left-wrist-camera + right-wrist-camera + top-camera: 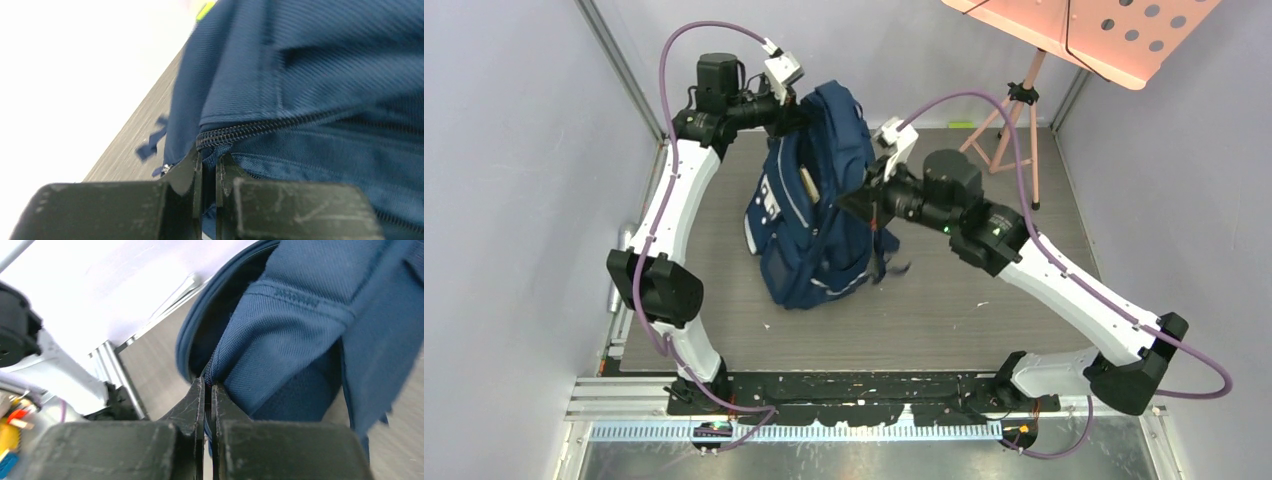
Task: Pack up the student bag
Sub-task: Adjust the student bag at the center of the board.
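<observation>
While the student bag (pixel 809 235) stands on the worktop (pixel 984 320), its top leaning toward the far side, the left gripper (pixel 796 105) pinches fabric beside the top zip (pixel 260 127) and the right gripper (pixel 861 200) pinches the opening's edge from the right.

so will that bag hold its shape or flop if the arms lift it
Probably floppy: the bag is soft fabric, creasing where the left gripper and right gripper pinch it. It would likely slump if released, as those pinches seem to prop it. The woven cloth looks grippy, not slippery.
</observation>
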Available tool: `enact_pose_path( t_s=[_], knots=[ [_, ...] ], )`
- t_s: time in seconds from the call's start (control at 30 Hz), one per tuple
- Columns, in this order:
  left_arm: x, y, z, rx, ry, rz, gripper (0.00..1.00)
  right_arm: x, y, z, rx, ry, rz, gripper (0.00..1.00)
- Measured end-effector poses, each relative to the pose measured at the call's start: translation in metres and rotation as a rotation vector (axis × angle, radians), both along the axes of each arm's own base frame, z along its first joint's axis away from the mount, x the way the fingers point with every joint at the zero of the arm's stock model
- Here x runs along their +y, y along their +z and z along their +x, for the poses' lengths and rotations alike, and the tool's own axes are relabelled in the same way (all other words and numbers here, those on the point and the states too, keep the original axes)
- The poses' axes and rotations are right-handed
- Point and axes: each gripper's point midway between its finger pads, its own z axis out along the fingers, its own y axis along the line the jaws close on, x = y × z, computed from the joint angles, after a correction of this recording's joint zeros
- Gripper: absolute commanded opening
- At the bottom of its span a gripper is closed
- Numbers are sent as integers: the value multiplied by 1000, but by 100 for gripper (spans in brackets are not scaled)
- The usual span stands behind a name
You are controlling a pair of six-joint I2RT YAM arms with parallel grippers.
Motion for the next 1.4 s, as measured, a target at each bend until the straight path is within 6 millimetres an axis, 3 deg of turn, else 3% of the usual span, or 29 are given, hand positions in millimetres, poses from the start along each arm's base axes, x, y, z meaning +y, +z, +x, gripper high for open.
enact_pose_path(
  t_s=[0.03,0.07,0.1,0.17,0.2,0.27,0.33,0.43,0.6,0.7,0.77,0.87,1.0,1.07,1.17,1.27,1.4],
  knots=[
    [-6,2,-2,2,-19,-19,1,9,-2,-11,13,17,-2,0],
    [-11,4,-4,7,-37,-39,9,15,-4,-20,20,25,-6,1],
    [-15,6,-5,9,-51,-56,21,19,-5,-25,24,23,-11,1],
    [-19,7,-5,11,-59,-82,56,20,-8,-27,23,-14,-23,1],
    [-19,8,-3,11,-43,-95,67,19,-9,-26,24,-36,-28,1],
    [-14,15,2,-18,-3,-109,79,17,-10,-23,25,-74,-33,1],
    [-5,19,-3,-28,53,-121,84,15,-10,-20,25,-105,-35,1],
    [17,35,-29,-49,161,-138,85,13,-11,-16,30,-145,-31,0],
    [43,85,-117,-126,266,-268,86,5,-14,-2,51,-261,-16,0],
    [52,84,-158,-85,311,-372,86,-3,-20,9,57,-356,8,1],
    [51,73,-170,-20,322,-430,85,-11,-24,15,58,-423,34,0],
    [40,27,-161,152,328,-478,83,-28,-34,20,61,-513,59,0],
    [14,-67,-139,456,355,-440,83,-59,-58,23,80,-653,84,0],
    [0,-101,-135,548,349,-391,83,-76,-71,23,90,-719,94,0],
    [-22,-121,-135,593,311,-344,83,-102,-97,22,108,-815,89,1],
    [-40,-122,-133,579,274,-314,85,-132,-127,20,124,-931,60,10],
    [-57,-121,-130,553,230,-284,87,-163,-173,11,148,-1033,-67,40]
  ],
)
